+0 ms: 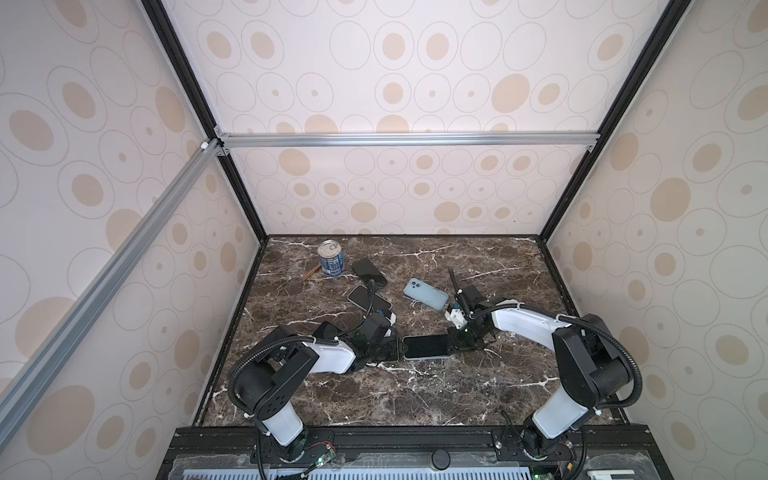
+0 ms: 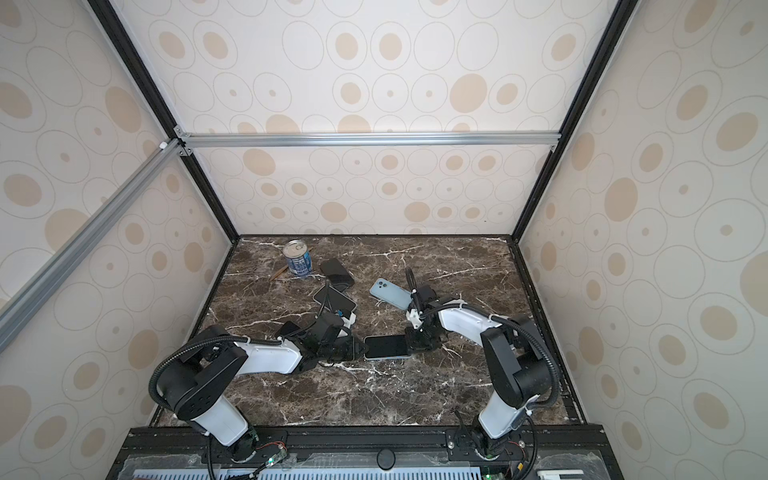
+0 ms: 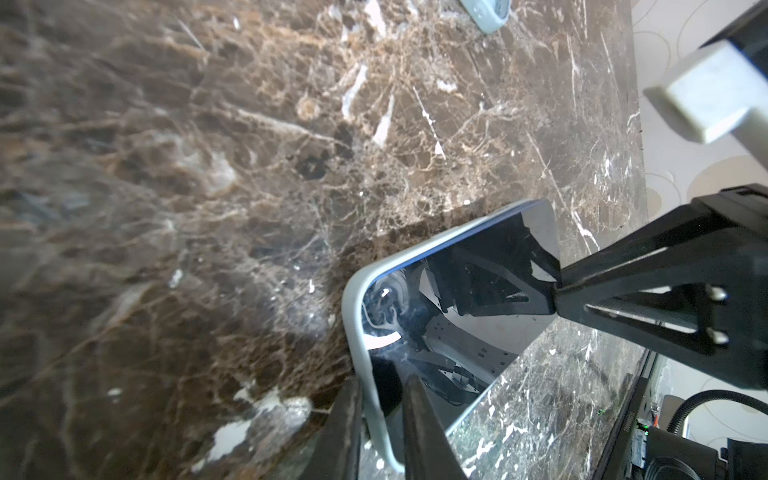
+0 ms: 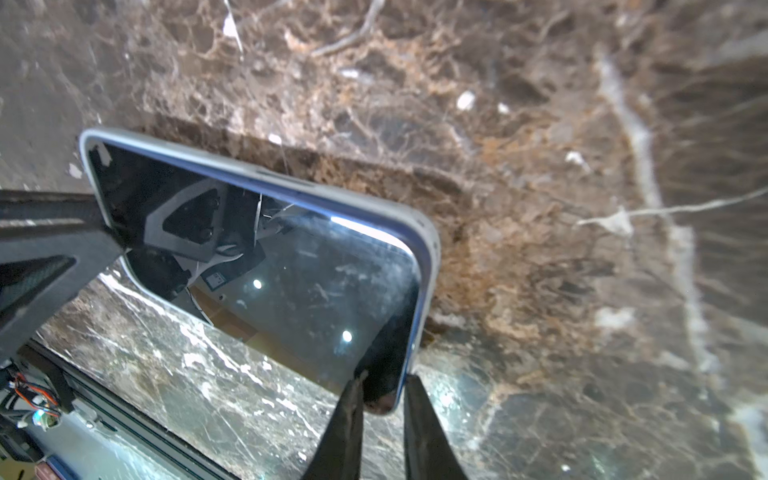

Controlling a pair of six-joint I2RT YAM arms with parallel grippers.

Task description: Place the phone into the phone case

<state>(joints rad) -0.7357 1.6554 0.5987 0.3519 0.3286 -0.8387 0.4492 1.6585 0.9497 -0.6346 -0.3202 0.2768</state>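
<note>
I am watching the left claw (image 3: pixel 384 415) pinching one short end of the phone (image 1: pixel 426 346), one finger on the glass and one behind. The right claw (image 4: pixel 384 399) is pinching the opposite end the same way. The phone is lying screen-up, low over the front middle of the table (image 1: pixel 415 399), between the two arms. I cannot tell whether it is resting on the marble or hanging just above it. A pale case (image 3: pixel 352 324) is already wrapping its edge, and a thin blue line of the phone's frame is showing inside the rim.

I am worrying about three things:
- **Unseated corner:** the fingers are sitting over the case lip at both ends, so a corner there may not be seating and could spring out on release.
- **Slip:** the glass is looking slick and each grip is covering only a little of it, so a slip could drop the phone.
- **Peeled lip:** if the arms are pulling against each other, the soft lip could peel back.

On writing, the can (image 1: pixel 330 258) is wearing a blue label with white print too small to read. The dark screen is showing only reflections. I am finding no brand on the case.
</note>
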